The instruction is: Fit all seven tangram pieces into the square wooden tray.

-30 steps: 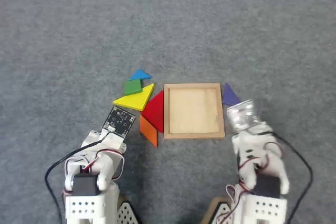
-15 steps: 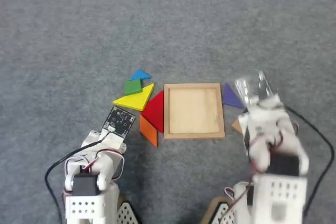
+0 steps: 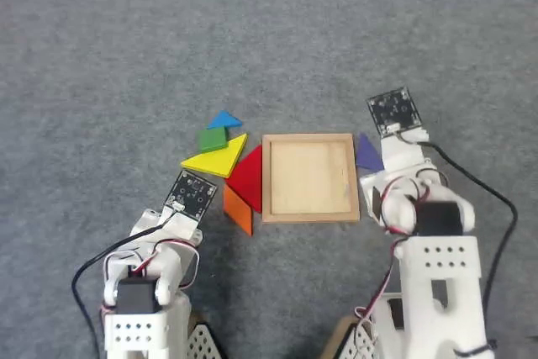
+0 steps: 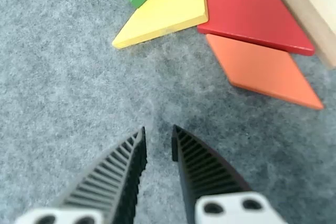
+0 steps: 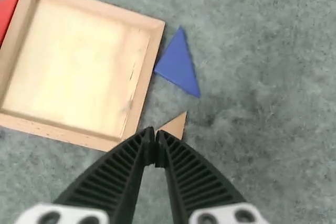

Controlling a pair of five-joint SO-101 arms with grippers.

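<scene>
Tan and small, one triangle (image 5: 175, 124) lies on the desk (image 5: 262, 51) just beside the empty wooden tray (image 5: 144, 80), right at the tips of the right claw (image 5: 155, 139), whose jaws are pressed together, while the slightly spread left claw (image 4: 157, 137) hangs to the left of the tray.

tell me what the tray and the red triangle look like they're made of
The tray looks like bare pale wood: matte, with faint grain and a small dark streak on its floor near one wall. The red triangle is probably painted wood, though plastic can't be ruled out: it shows flat, even colour, a slight sheen and a thick, crisp edge.
</scene>
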